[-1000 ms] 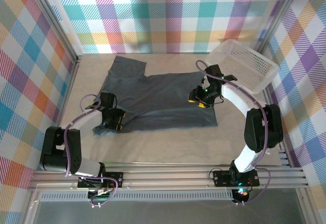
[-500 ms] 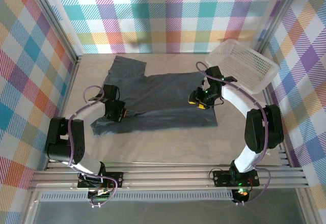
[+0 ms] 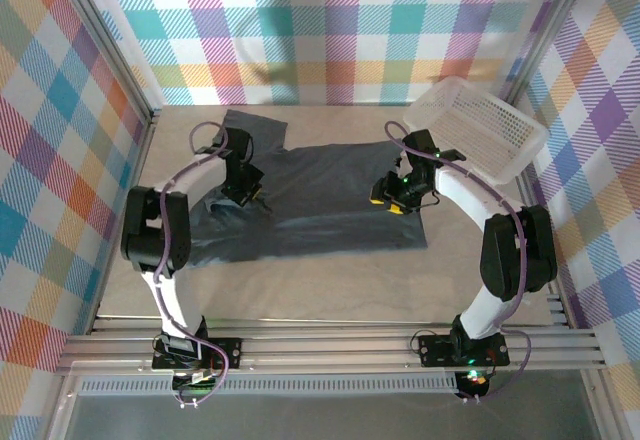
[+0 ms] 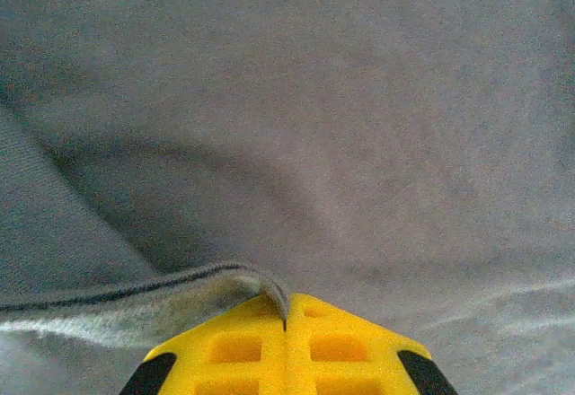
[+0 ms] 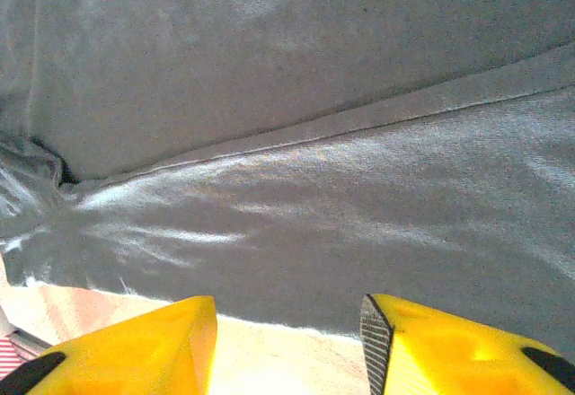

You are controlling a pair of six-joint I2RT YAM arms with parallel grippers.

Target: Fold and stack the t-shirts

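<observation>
From above, the left gripper (image 3: 254, 194) is carrying the near-left hem of the single slate t-shirt (image 3: 330, 200) away from the near edge toward its middle, starting a fold. The right gripper (image 3: 388, 203) is hovering over the right hem, near the one white lattice basket (image 3: 480, 125). At the left wrist, the fingers (image 4: 350, 350) are pinching tight on the hem. At the right wrist, the fingers (image 5: 162, 341) are standing apart, empty.
</observation>
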